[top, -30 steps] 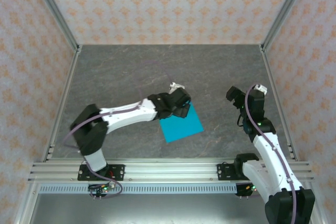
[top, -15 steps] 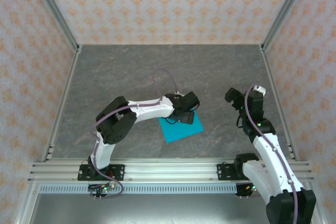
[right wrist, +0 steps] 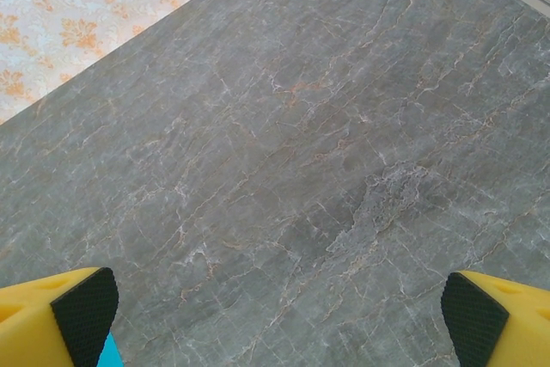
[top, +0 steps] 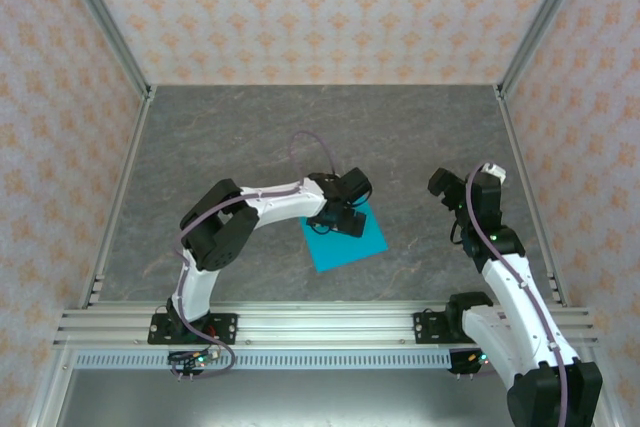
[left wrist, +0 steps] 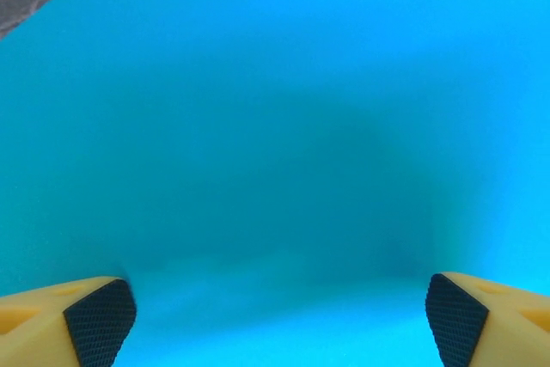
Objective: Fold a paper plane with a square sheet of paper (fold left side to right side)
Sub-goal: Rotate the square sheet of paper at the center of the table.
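The square sheet of paper [top: 352, 243] is bright cyan-blue and lies flat on the grey table, turned slightly. My left gripper [top: 337, 219] hovers low over its upper left part. In the left wrist view the sheet [left wrist: 275, 126] spreads under the camera, and the left gripper [left wrist: 279, 324] is open, its fingertips [left wrist: 101, 320] wide apart over the paper with nothing between them. My right gripper [top: 446, 185] stands open to the right of the sheet, apart from it. In the right wrist view the right gripper [right wrist: 279, 320] is above bare table, with a sliver of the sheet [right wrist: 106, 355] beside the left pad.
The marbled grey table [top: 250, 137] is boxed in by patterned walls [top: 320, 7] with metal posts at the corners. An aluminium rail [top: 320, 322] runs along the near edge by the arm bases. A cable loops above the left arm [top: 300, 142].
The left arm has folded its elbow in and brought its gripper from the sheet's top left corner down onto the sheet. The right arm has stayed still.
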### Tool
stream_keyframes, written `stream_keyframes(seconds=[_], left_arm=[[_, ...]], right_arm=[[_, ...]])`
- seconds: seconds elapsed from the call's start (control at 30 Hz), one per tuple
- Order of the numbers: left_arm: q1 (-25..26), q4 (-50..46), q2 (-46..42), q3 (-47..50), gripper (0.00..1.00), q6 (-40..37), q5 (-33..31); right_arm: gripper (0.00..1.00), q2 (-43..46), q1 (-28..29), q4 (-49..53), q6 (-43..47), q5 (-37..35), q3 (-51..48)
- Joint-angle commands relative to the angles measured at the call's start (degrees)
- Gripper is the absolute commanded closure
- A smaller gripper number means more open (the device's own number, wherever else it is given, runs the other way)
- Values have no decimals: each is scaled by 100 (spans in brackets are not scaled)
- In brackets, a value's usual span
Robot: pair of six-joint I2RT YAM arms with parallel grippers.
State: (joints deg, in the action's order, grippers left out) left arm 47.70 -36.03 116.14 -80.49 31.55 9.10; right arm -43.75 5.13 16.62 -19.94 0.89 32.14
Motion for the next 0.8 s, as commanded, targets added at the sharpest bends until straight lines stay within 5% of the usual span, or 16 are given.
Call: stream_keyframes(seconds=[0.0,0.43,0.77], left_arm=[[-430,272,265,281,8,-892,590],[-749,-915,1126,-1481,9,-2699,4],[-746,-956,545,-1687,9,-2568,244]], right_arm=[[0,103,50,166,30,-63,55],[0,278,50,289,104,-51,89],[0,81,48,262,91,656,158]])
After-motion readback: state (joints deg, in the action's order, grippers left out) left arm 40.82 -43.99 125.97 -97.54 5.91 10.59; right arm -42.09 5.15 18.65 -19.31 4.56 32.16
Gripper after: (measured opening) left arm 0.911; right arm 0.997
